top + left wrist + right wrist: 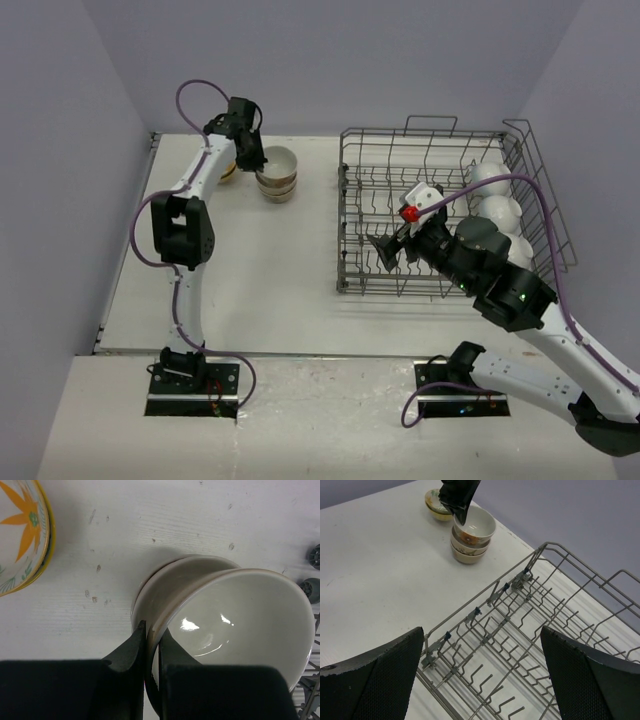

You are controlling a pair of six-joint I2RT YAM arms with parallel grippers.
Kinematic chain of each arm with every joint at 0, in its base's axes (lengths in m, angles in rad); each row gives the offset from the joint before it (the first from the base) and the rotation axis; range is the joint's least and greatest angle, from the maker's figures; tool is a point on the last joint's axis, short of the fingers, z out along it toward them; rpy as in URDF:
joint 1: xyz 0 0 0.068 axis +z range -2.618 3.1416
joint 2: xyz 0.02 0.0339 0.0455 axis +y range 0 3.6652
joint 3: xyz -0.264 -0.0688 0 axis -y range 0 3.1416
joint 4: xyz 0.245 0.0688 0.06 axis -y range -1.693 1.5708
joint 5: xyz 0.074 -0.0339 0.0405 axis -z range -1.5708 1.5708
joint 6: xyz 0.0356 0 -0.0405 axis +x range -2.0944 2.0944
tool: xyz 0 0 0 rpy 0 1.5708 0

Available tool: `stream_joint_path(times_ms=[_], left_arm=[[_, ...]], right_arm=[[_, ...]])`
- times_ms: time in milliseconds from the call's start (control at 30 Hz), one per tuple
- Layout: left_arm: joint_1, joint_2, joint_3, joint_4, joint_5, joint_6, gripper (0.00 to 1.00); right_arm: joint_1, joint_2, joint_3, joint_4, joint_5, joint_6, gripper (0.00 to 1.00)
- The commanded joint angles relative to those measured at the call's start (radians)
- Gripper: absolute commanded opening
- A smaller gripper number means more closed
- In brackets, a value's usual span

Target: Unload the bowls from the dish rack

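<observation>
Black fingers (pixel 131 652) of your left pincer (pixel 151 632) fill the bottom of the left wrist view. They're nearly closed and pinch the rim of the top bowl (pixel 240 620) btwn them, one finger outside the wall, the other inside. That bowl is cream w/ a glossy pale inside. It sits nested on a stack (pixel 277 190) of like cream bowls w/ orange-brown marks. It looks shifted a bit off the one below; you can't tell whether it's lifted clear.

The stack stands near the far edge of the worktop (pixel 260 290), left of centre. Just beside it, toward the far-left corner, is a floral bowl (pixel 20 530) w/ orange petals inside and a yellow rim. It's apart from the stack and partly hidden by the arm in the top view.

The dish rack (pixel 395 170) takes up the right half of the worktop, reaching back to the far edge. Three white bowls (pixel 497 212) stand close together in a row along its right side, the nearest partly behind the right arm.

Your right pincer (pixel 481 645) hangs over the rack's near-left part, jaws spread wide w/ nothing held, only wire tines below. It faces across the worktop toward the stack.
</observation>
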Motion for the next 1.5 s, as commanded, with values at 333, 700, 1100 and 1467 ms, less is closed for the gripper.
stream_joint_path(times_ms=[333,700,1100,1467], left_arm=[[0.009,-0.084,-0.078,0.113,0.032,-0.04,0.14],[0.018,-0.142,-0.121,0.131,0.02,-0.047,0.48],[0.031,-0.133,-0.082,0.073,0.021,-0.028,0.3],[0.035,-0.139,-0.127,0.078,0.04,-0.028,0.18]], right_arm=[[0.0,-0.001,-0.008,0.042,-0.015,0.009,0.99],[0.0,0.013,-0.008,0.043,-0.019,0.004,0.99],[0.0,0.006,-0.01,0.045,-0.021,0.001,0.99],[-0.019,0.028,-0.008,0.048,0.014,0.036,0.99]])
